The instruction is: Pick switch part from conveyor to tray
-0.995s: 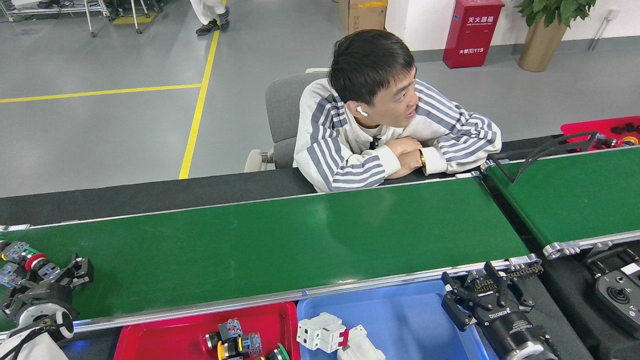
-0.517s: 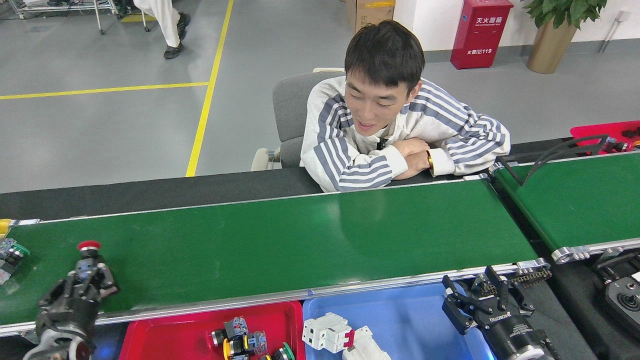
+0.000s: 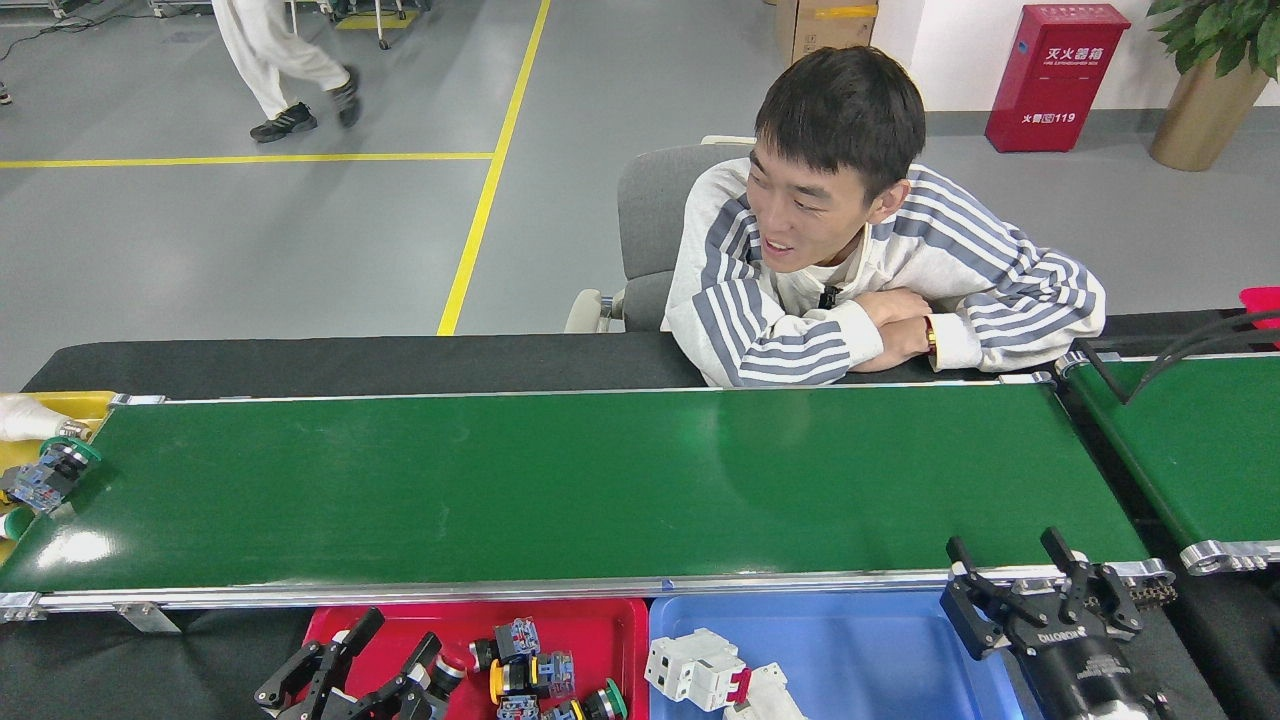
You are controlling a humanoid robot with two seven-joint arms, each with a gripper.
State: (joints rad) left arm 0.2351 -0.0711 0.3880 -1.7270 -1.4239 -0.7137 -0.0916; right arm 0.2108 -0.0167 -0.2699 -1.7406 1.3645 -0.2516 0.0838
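Sitting at the left end of the long shiny green conveyor (image 3: pixel 560 480), the small hard green-capped switch part (image 3: pixel 50 475) looks light. Grab its blocky body. Both the left tool (image 3: pixel 375 665) over the red plastic tray (image 3: pixel 610 625) and the right tool (image 3: pixel 1035 585) are spread and hold nothing.

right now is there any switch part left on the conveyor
Yes, one green-capped switch part sits at the far left end of the conveyor.

Both black, skeletal hands; right hand (image 3: pixel 1040 590) bears white lettering.
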